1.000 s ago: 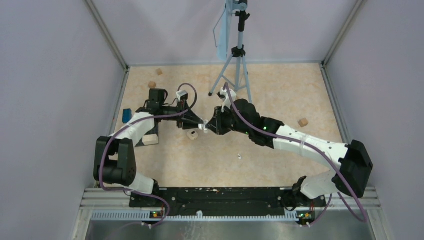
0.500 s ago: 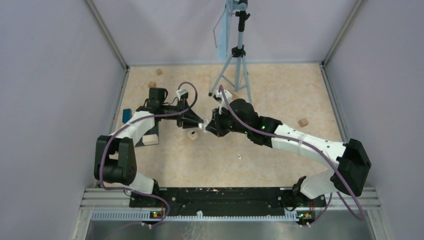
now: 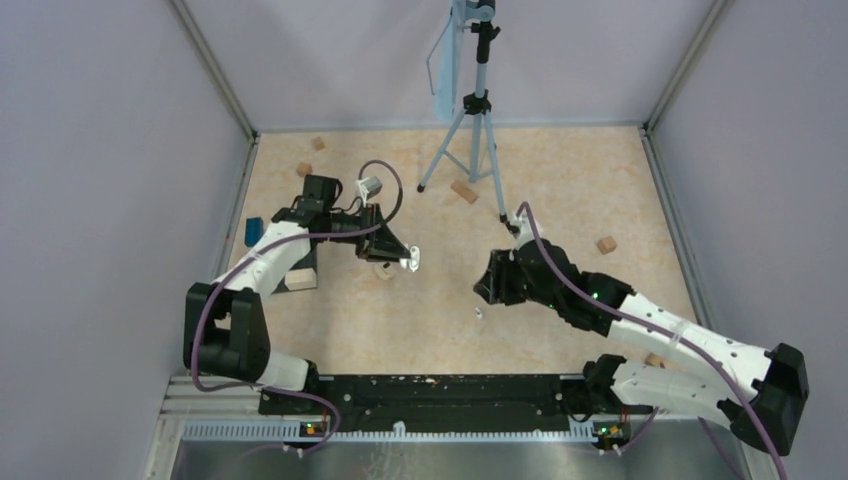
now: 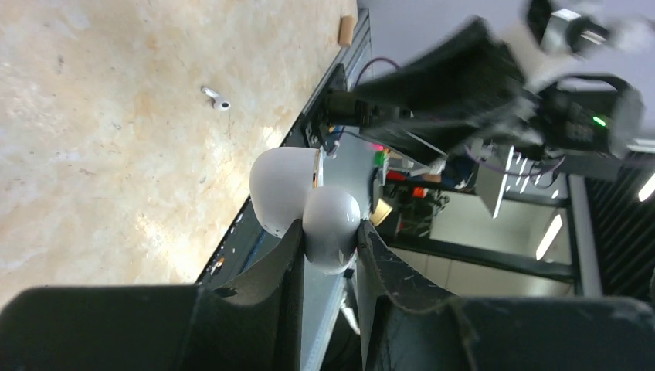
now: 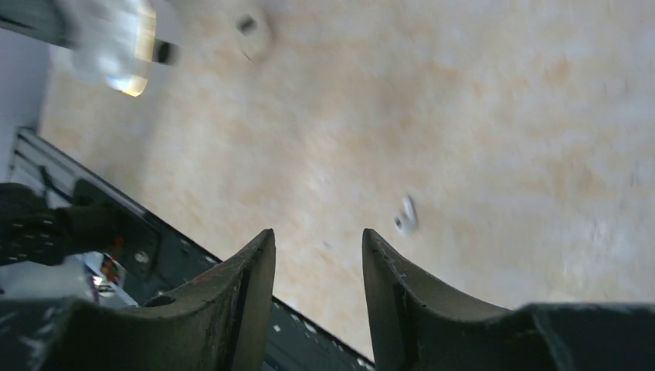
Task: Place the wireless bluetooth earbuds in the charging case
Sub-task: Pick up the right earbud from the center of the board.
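One earbud lies on the worktop, near the middle of its near edge. The case is up in the air, pinched tight in the left end effector. The right end effector has just backed away from the case, half open and empty. It can likely go for this earbud next, and there is lots of room around it.

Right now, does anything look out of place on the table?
Yes: one earbud lies loose on the table near the open right gripper, outside the charging case that the left gripper holds clamped above it.
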{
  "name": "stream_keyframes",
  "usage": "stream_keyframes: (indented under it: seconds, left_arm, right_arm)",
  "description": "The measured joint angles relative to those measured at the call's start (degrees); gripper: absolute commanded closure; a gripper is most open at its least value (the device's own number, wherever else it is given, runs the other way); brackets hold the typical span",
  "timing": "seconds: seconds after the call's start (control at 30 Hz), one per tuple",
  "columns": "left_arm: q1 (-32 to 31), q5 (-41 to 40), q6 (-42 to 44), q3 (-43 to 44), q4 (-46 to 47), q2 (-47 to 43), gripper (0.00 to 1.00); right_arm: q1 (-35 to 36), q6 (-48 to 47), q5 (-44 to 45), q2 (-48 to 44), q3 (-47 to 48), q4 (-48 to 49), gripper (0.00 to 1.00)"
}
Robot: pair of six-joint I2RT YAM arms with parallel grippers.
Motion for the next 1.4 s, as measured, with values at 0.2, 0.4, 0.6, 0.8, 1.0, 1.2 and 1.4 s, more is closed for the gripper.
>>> stream_keyframes:
  seconds: [0.2, 0.4, 0.6, 0.8, 1.0, 1.2, 1.4]
  left_arm:
    - [-2.27, -0.22, 5.49, -4.04, -0.04, -2.19, 1.00]
    - [-2.27, -2.45, 6.75, -6.27, -1.40, -0.52, 1.00]
    - [-2.27, -3.58, 6.71, -6.27, -1.75, -0.52, 1.00]
    - [-2.27, -4.15, 6.49, -6.27, -1.95, -0.52, 1.00]
    - [-2.27, -4.15, 6.49, -6.27, -1.99, -0.46, 1.00]
    - [-2.27, -4.13, 6.49, -6.27, -2.12, -0.24, 1.00]
    - [-2.27, -4.07, 6.47, -6.25, -2.10, 0.31, 1.00]
  right_arm:
    - [-0.50, 10.10, -1.53, -4.09, -13.81, -10.08, 0.55]
    - [-0.48, 11.74, -1.18, -0.87, -15.69, -8.87, 0.56]
    - [0.46, 9.88, -0.57, 9.57, -14.49, -2.86, 0.62]
    - [1.03, 8.81, 0.44, 16.59, -12.31, 2.10, 0.70]
    - [1.09, 8.13, 2.51, 20.85, -10.43, 1.92, 0.72]
    - [1.09, 6.25, 6.75, 22.99, -7.78, -1.86, 0.73]
    - [-1.11, 5.31, 10.82, 22.64, -6.78, -4.52, 0.69]
